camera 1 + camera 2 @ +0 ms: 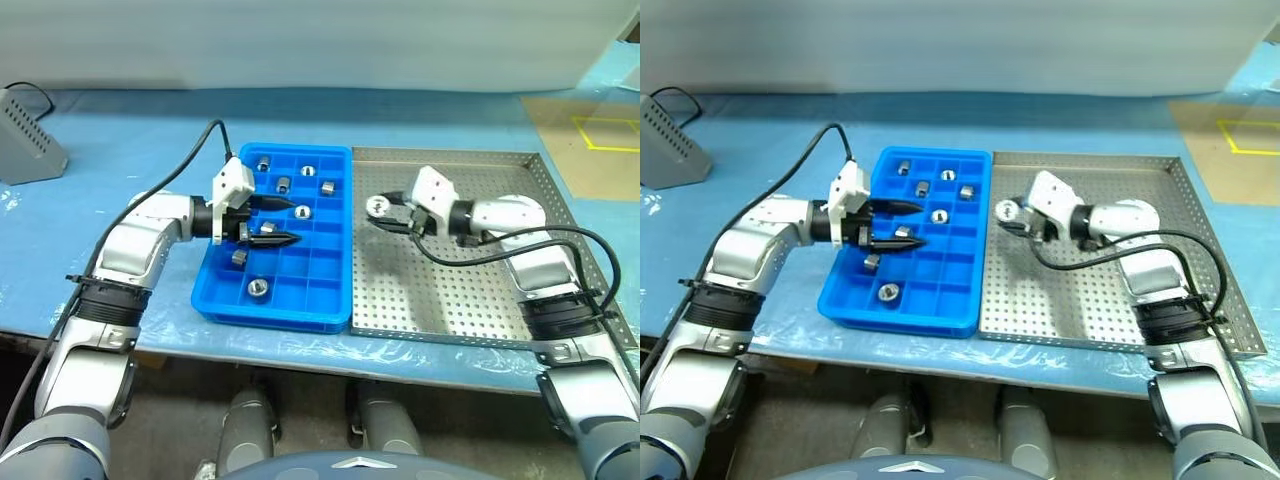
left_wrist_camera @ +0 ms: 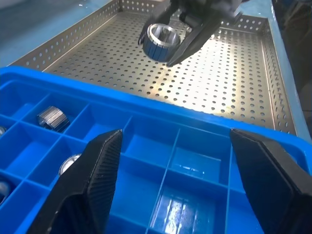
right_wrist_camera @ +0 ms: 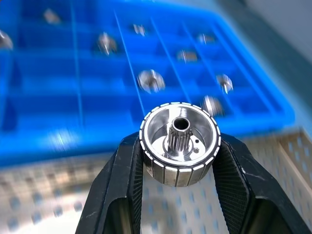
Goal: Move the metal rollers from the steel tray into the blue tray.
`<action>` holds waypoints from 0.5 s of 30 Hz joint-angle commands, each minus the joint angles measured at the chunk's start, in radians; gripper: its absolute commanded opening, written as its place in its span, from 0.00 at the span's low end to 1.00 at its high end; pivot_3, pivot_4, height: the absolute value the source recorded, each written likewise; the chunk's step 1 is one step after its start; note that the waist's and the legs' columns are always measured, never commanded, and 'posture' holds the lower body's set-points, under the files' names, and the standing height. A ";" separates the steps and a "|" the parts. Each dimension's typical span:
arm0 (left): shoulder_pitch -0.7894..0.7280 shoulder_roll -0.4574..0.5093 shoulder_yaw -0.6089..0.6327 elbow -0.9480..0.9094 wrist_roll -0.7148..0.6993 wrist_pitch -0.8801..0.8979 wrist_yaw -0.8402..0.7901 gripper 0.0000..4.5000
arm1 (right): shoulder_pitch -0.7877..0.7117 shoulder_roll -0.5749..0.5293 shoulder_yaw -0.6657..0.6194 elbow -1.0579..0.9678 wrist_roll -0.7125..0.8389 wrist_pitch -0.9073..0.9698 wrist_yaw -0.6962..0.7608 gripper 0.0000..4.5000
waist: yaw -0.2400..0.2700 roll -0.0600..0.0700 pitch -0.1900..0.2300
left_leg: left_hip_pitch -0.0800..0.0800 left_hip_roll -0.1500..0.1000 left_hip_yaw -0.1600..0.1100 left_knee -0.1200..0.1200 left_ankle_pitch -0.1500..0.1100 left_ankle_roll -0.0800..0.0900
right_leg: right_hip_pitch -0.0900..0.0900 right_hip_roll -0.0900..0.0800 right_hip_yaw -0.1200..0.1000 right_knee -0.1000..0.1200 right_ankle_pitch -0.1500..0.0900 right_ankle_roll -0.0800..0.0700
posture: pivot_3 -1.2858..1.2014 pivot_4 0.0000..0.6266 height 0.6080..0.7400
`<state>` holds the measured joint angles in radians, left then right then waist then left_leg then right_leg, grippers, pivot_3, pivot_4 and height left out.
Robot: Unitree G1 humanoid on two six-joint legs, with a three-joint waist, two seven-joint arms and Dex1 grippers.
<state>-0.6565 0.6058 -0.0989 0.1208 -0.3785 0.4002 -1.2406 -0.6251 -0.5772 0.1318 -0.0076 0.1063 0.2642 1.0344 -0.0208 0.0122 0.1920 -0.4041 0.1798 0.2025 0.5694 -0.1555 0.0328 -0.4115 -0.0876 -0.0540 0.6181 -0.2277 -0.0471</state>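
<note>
- right gripper [image 1: 383, 214] is clamped on a metal roller [image 3: 179, 144], up off the steel tray [image 1: 480, 300] — bore facing the wrist camera
- blue tray [image 1: 330, 300] lies just past its fingertips, to the robot's left
- left gripper [image 1: 283, 224] hangs over that tray with its fingers apart, nothing in them

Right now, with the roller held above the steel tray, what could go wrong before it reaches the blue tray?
1. The right gripper pinches the metal roller only by its smooth round sides, so it may slip out and fall onto the steel tray.
2. The left gripper hangs open over the blue tray, in the right arm's likely path; they could collide.
3. Several compartments already hold rollers; dropping onto one could make it bounce out.
</note>
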 commanded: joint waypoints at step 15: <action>0.249 0.177 0.144 -0.386 -0.137 0.153 0.058 0.83 | -0.105 0.168 0.210 0.215 0.003 -0.103 0.091 0.36 | 0.046 -0.002 0.000 | 0.002 0.000 0.000 -0.004 0.002 -0.005 | 0.000 -0.001 0.000 0.002 -0.001 -0.002 | 0.51 0.24 1.00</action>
<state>-0.4127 0.7730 0.0042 -0.2082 -0.4866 0.5400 -1.2022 -0.7046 -0.4221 0.3406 0.1731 0.1148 0.1987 1.1205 0.0250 0.0104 0.1925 -0.4024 0.1798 0.2022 0.5656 -0.1532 0.0281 -0.4116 -0.0882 -0.0541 0.6202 -0.2290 -0.0494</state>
